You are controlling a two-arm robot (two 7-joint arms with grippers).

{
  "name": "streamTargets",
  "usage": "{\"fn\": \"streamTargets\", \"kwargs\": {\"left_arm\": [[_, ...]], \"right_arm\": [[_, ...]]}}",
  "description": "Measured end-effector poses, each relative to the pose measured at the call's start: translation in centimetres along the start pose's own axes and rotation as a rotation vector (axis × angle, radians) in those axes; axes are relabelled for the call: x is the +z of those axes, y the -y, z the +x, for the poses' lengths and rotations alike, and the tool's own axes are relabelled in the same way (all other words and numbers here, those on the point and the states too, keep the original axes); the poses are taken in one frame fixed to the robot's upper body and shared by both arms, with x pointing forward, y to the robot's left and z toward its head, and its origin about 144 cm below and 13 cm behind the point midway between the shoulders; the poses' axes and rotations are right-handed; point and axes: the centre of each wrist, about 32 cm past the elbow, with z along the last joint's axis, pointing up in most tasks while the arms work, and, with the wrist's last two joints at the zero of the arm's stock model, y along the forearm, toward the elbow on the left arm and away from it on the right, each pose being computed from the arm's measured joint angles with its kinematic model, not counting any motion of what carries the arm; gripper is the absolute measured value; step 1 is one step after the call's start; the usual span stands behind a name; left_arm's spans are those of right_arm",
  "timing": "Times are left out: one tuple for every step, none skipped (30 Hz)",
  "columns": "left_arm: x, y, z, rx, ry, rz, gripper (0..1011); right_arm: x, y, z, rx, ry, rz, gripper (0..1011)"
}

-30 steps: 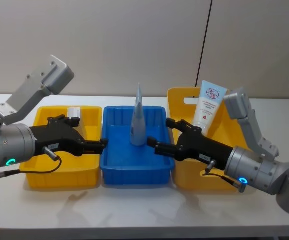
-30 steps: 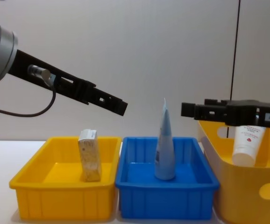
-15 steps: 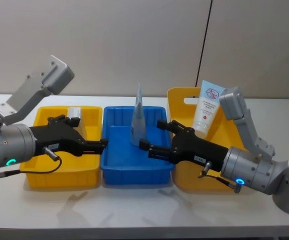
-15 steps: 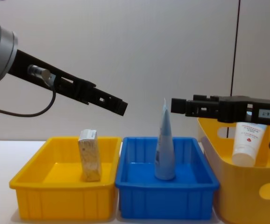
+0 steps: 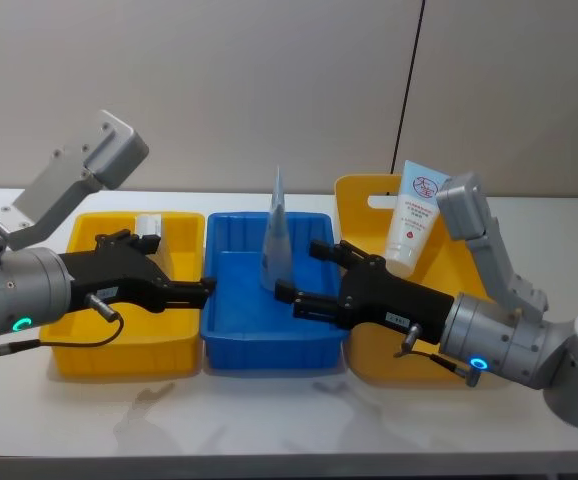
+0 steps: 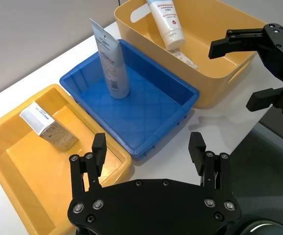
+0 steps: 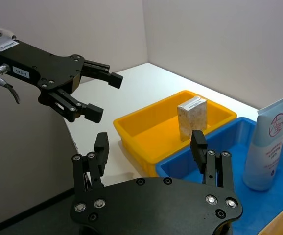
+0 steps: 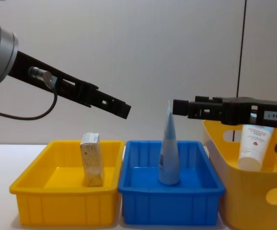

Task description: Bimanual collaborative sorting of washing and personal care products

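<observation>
Two tubes (image 5: pixel 277 232) (image 5: pixel 415 216), one carton (image 8: pixel 92 159) in bins.

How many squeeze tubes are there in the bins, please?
2. One tube stands upright on its cap in the middle blue bin. The other tube leans against the back wall of the tall yellow bin on the robot's right. No others are visible.

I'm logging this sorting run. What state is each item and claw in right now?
Beige carton: upright in the left yellow bin.
Tube: standing cap-down in the blue bin.
Second tube: leaning in the right yellow bin.
Left claw: open, empty.
Right claw: open, empty.
</observation>
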Motion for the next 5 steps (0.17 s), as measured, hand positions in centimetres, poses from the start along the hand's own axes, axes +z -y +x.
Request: {"fn": "streamTargets", "kwargs": {"left_arm": [[0.00, 0.00, 0.00, 0.000, 0.000, 0.000, 1001], [0.00, 0.00, 0.00, 0.000, 0.000, 0.000, 1001], [0.00, 0.00, 0.00, 0.000, 0.000, 0.000, 1001], [0.00, 0.00, 0.00, 0.000, 0.000, 0.000, 1001], [0.00, 0.00, 0.00, 0.000, 0.000, 0.000, 1001]], "right_arm": [[0.00, -0.01, 0.00, 0.001, 0.000, 0.000, 1003], [0.00, -0.01, -0.01, 0.001, 0.000, 0.000, 1003], [0.01, -0.01, -0.01, 0.001, 0.000, 0.000, 1003], [0.01, -0.02, -0.01, 0.002, 0.000, 0.000, 1003], [0.01, -0.02, -0.01, 0.002, 0.000, 0.000, 1003]]}}
